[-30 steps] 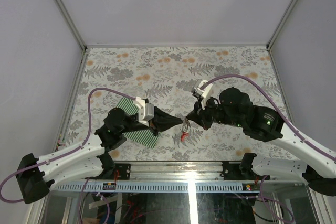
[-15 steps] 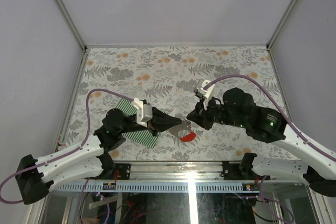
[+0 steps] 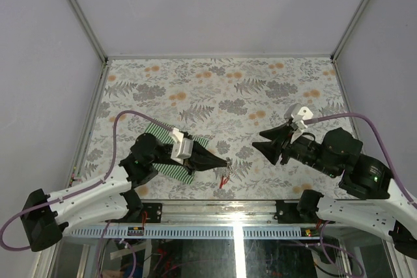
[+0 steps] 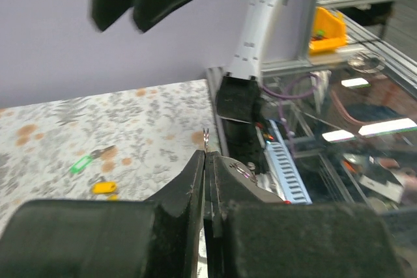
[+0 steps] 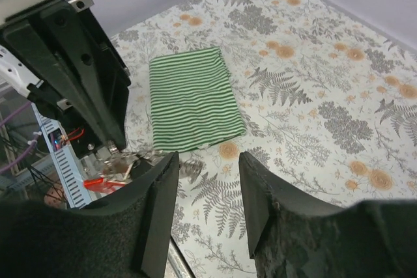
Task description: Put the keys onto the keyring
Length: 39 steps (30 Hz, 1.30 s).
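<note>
Left jaws look clamped shut on the keyring [image 3: 225, 172], its red tag [image 5: 103, 183] dangling, though it's tiny from above. Right jaws are wide open, empty, well apart. Green and yellow keys [image 4: 81, 163] lie loose on the table [image 3: 195, 83]; guessing the ring's held up for threading.

Striped cloth [image 5: 192, 99] on floral table [image 3: 215, 76]
</note>
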### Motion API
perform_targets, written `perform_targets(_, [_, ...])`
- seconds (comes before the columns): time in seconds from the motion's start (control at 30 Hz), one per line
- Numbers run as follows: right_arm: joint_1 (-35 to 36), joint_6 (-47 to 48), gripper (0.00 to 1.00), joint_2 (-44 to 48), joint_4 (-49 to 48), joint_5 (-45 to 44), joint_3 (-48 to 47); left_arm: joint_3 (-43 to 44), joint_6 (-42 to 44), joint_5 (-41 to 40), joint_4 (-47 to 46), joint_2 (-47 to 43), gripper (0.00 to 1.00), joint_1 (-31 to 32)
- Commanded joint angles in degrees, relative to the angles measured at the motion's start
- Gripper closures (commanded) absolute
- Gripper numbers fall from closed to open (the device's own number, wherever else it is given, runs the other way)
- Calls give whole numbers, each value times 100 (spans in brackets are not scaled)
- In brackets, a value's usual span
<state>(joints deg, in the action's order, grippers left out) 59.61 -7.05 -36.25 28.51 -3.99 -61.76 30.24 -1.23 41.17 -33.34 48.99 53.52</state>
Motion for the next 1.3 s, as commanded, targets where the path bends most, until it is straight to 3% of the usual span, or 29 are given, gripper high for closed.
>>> perform_targets(0.0, [7,37,50,71,-260,-128,205,485,276,1414,-314,275,100,-91])
perform_targets(0.2, [0,39,48,327,-328,-180,436,948,608,2242,43,698,100,-126])
perform_targets(0.43, [10,68,46,376,-169,-514,580,1137,985,2259,563,1003,100,-200])
perform_targets(0.63, [5,297,37,428,-267,-475,811,1057,1294,1685,1062,1112,100,-528])
perform_targets(0.9, [2,60,32,390,-220,-948,860,1265,1874,152,2008,1548,100,-1198])
perform_targets(1.1, [3,-142,31,163,24,-1095,874,2139,2461,-1193,3117,2937,100,-1291])
perform_targets(1.27, [3,-460,31,45,-28,-1198,960,3180,2357,-1497,3179,4386,100,-1291])
